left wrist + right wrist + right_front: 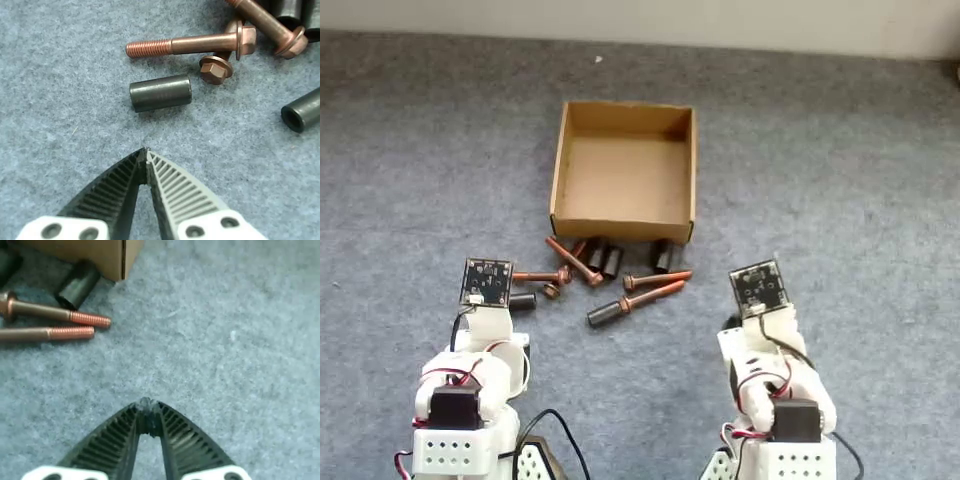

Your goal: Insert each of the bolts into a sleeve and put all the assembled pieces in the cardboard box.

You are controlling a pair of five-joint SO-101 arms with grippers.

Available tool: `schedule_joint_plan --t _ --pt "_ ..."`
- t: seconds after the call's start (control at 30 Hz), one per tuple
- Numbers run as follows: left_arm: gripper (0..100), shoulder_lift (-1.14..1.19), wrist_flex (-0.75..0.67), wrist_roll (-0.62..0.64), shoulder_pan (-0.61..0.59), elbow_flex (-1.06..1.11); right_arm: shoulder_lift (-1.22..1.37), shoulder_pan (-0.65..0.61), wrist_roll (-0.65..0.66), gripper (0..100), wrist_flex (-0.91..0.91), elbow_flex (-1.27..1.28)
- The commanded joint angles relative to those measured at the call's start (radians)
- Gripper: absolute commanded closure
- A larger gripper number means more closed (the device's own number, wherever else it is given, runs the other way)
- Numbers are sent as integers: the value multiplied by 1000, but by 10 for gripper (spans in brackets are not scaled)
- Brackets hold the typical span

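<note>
Right, working from the left: my left arm [470, 400] sits at about 7 o'clock on the grey carpet [860, 180]. The left gripper [146, 152] has its jaws pressed together, tips meeting with nothing between them. A black sleeve [160, 93] lies on its side just ahead of those tips, clear of them. Just beyond it a copper bolt [192, 45] lies roughly parallel, and a second bolt [215, 70] has its hex head touching the first one's flange. Toward the middle, the remaining bolts and sleeves form a loose heap [605, 265] at 6 o'clock from the cardboard box [558, 170]. The box stands open-topped at 12 o'clock on the table. On the heap's near edge a long bolt [655, 293] lies in line with a dark sleeve [606, 313] at its head end, so it is not inserted. My right arm [775, 400] is at about 5 o'clock. The right gripper [146, 405] has its jaws closed tip to tip on nothing, over bare carpet. A pair of bolts [55, 314] lies side by side well ahead of it, and a stubby sleeve [77, 284] rests just beside the box's near corner.
</note>
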Motion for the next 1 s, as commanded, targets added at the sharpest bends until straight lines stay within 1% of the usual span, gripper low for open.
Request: schedule_joint_plan --t 0.0,0.1,0.13,0.3,0.43,0.53,0.7,0.97 --pt "994 -7 2 -12 -12 19 1 -8 18 950 -24 -171" --pt "994 -7 2 -12 -12 19 117 -68 12 933 -24 -269" --pt "994 -7 2 -12 -12 19 179 -90 -8 933 -28 -309" --pt "994 -7 2 -12 -12 19 562 -208 -157 919 -25 -541" --pt "994 -7 2 -12 -12 19 872 -289 -307 858 -24 -700" --pt "994 -7 2 -12 -12 19 1067 -334 -376 835 -24 -809" --pt "994 -7 2 -12 -12 19 1339 -400 -451 835 -30 -998" --pt "994 -7 2 -12 -12 19 1732 -438 -517 835 -31 -1270"
